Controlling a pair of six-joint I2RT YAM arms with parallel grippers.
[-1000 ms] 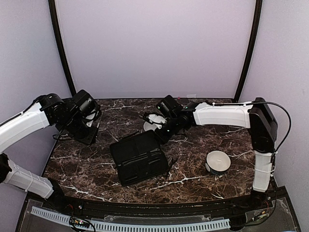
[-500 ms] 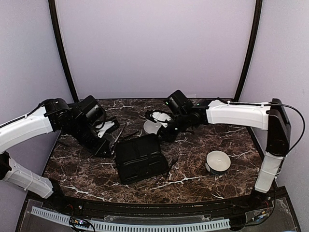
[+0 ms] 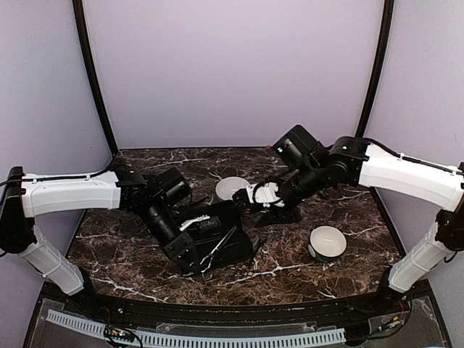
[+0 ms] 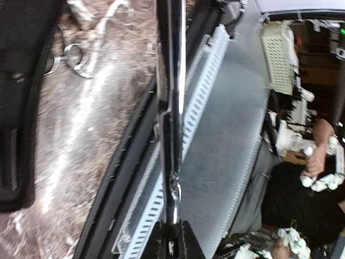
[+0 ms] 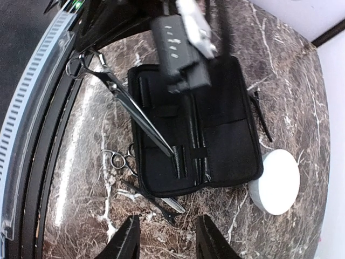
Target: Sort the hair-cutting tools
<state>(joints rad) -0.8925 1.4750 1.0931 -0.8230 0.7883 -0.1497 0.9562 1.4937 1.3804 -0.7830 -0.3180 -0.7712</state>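
Observation:
My left gripper hangs over the open black case, shut on the handle end of long silver scissors. Their ring handles point toward the table's front edge. A second pair of scissors lies on the marble by the case's front side. A slim toothed comb-like tool and a black clip lie beside it. My right gripper is open and empty, held above those tools.
One white bowl stands behind the case, and another stands at the right. A black clip lies by the case's far side. The table's front edge with its slotted cable tray is close to the held scissors.
My left arm has swung from the table's left side to over the case. My right gripper has drawn back to the right, away from the back bowl.

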